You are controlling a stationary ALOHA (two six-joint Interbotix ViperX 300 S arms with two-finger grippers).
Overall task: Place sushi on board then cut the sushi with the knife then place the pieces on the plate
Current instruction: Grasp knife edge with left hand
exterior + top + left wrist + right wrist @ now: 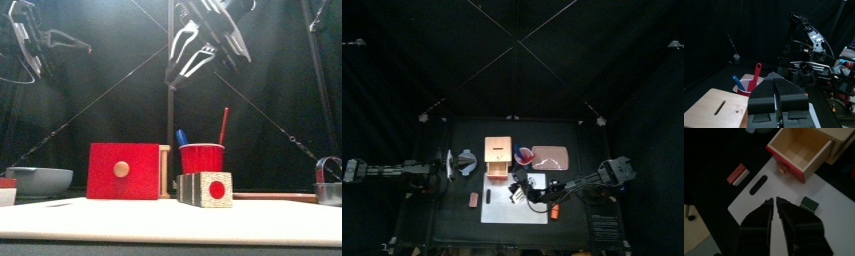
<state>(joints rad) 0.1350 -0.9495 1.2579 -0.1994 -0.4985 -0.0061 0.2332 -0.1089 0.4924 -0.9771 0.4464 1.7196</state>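
Right hand [773,200] part open, pinching nothing, hanging in the air over the board [747,203]. From the front, high above the cup [203,158] and well clear of the table [456,225]. Arm in from the right, reaching to about the board's middle.

Sushi [809,203] on the board: one dark green block, lying near the drawer [801,150] and apart from the hand. From the front, a pale speckled face with a round red centre, just right of the red drawer front and before the cup. More blocks than that one: cannot tell.

Board white, at the table's front middle, grip hole toward its left edge. Box [498,150] of pale wood just behind it, drawer pulled out toward the board, bare wood inside, a small wooden knob on the red front.

Cup red, just right of the box, with blue knife [182,137] and red knife [222,125] standing in it, the red one leaning right; both untouched. Plate [552,157] pink and flat, right of the cup, behind the board's right part. Bowl [40,180] blue-grey, left of the box. Striped toy [737,174], red and white, on the bare table just left of the board.

Left hand [777,77] open a little, pinching nothing, held above the table's left side near the bowl, pointing toward box and cup.
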